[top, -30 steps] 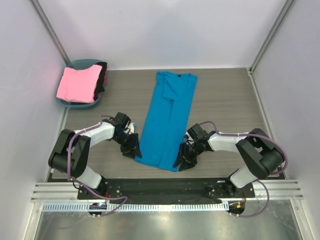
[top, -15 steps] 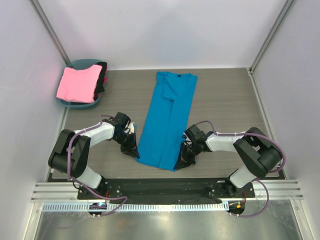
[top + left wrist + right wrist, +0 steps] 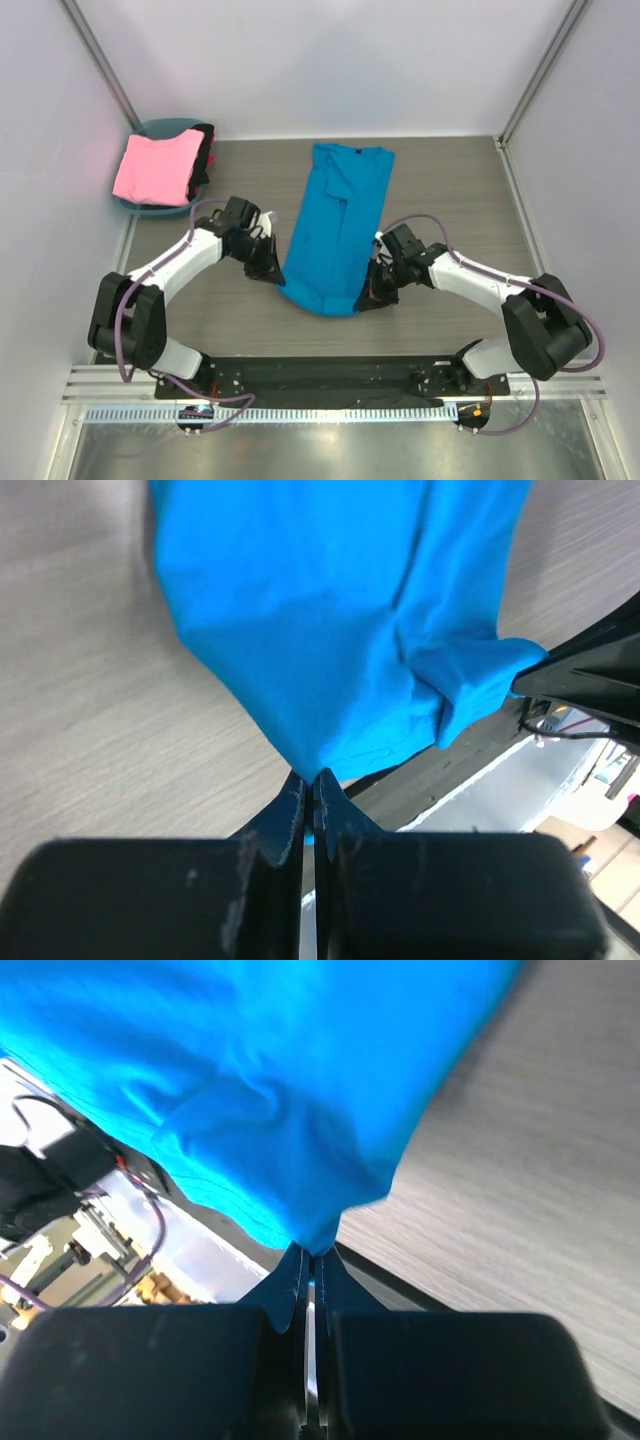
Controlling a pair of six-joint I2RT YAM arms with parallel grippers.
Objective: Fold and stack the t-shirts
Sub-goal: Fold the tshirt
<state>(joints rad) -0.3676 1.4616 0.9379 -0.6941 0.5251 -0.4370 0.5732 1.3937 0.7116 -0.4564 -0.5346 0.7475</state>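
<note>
A blue t-shirt (image 3: 338, 215), folded into a long strip, lies down the middle of the table with its collar at the far end. My left gripper (image 3: 277, 277) is shut on its near left corner (image 3: 312, 765). My right gripper (image 3: 363, 300) is shut on its near right corner (image 3: 318, 1242). Both corners are raised off the table, and the near hem sags between them. A folded pink t-shirt (image 3: 156, 167) rests on a teal basket (image 3: 163, 127) at the far left, with a dark garment (image 3: 206, 150) beside it.
The wood-grain table (image 3: 450, 200) is walled by white panels on three sides. A black base strip (image 3: 320, 370) with the arm mounts runs along the near edge.
Both grippers closed on the blue shirt's near corners, then lifted them and carried them away from the near edge. The near hem has bunched up.
</note>
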